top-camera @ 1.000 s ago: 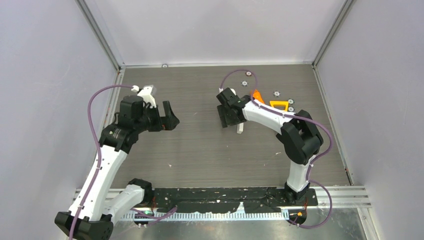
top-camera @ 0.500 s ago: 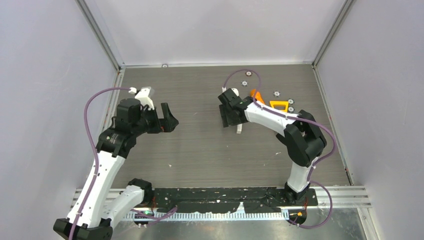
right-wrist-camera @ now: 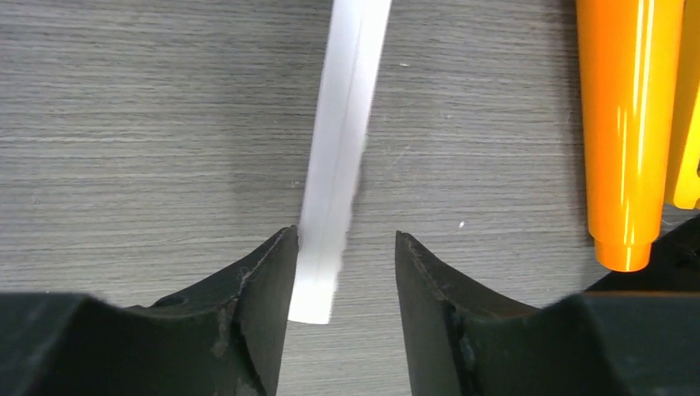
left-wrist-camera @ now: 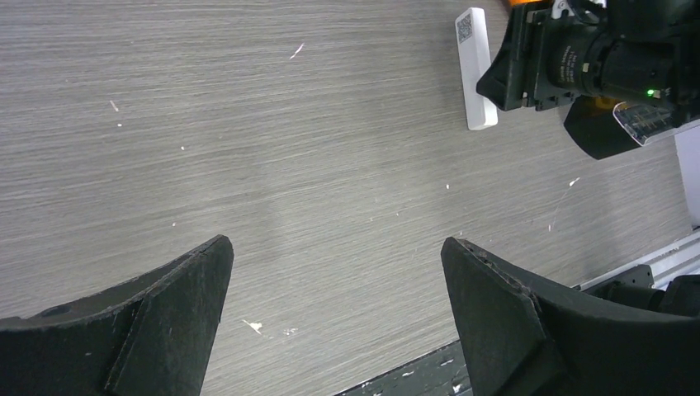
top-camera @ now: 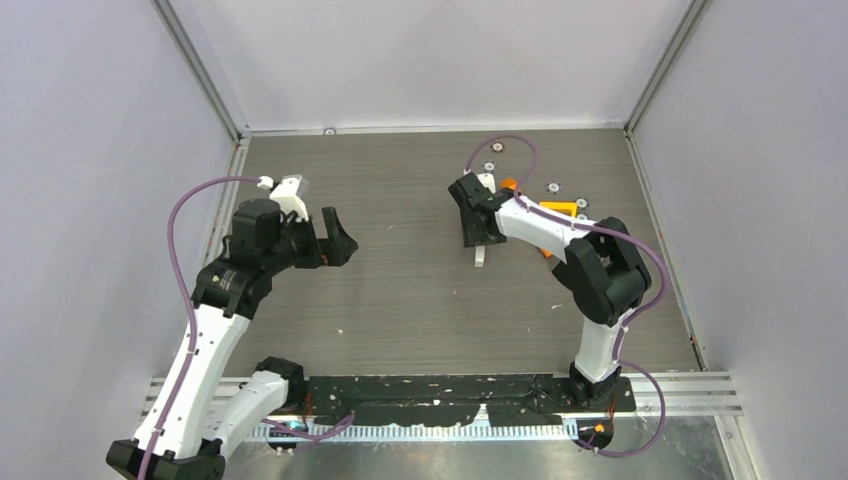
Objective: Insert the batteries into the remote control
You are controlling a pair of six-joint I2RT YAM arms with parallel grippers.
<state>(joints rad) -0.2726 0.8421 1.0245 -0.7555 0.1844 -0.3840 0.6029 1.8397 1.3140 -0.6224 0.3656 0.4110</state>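
right jaws — remote control point(right-wrist-camera: 338, 148) btwn them, unclamped

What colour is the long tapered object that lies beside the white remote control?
Bright orange; the flashlight shows best in the right wrist view.

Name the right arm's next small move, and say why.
Probably shut the right gripper on the remote control. Its open fingers straddle the bar's near end, one finger close against its edge and a gap on the other side. The bar lies on the table, unheld.
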